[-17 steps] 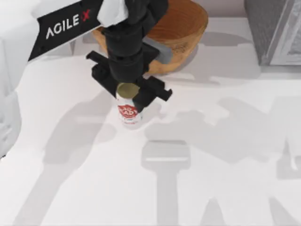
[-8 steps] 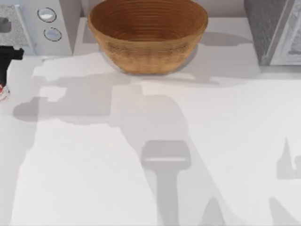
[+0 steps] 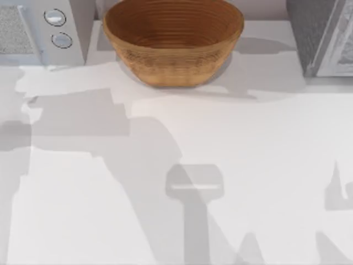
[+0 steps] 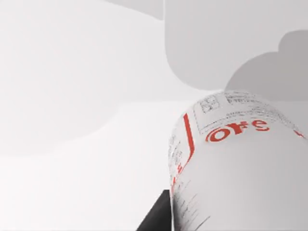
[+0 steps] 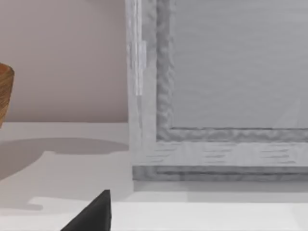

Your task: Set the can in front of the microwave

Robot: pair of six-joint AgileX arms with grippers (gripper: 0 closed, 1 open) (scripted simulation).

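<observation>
From my top cam, the microwave point(image 3: 41, 30) sits at the far left corner of the table point(image 3: 248, 165): pale grey-white box, two round silver dials stacked on its panel, speckled grey door window to the left of them. Just right of it, far centre, is the basket point(image 3: 173, 41), a big round woven bowl, brown w/ ribbed coils; I see nothing inside it. At the far right corner stands a darker grey appliance point(image 3: 320, 36), boxy, rough-textured side, no knobs. The table surface is smooth matte white w/ soft arm shadows lying across it. On my left wrist cam the can point(image 4: 236, 163) sits very close up: a curved cylinder wall w/ white paper label, red lettering, a red stripe and fine grey print, w/ white table behind it. A dark wedge at the can's base looks like one finger point(image 4: 156, 214) of my left gripper, touching or just beside the can; can't tell whether the fingers are clamped on it or apart. Where the can stands relative to the microwave I can't tell. On my right wrist cam a black fingertip point(image 5: 91, 214) of the right gripper hangs low over the table, facing the grey appliance's front w/ its framed panel point(image 5: 231, 72); the basket's rim is off to one side. Can't tell that hand's state either.
</observation>
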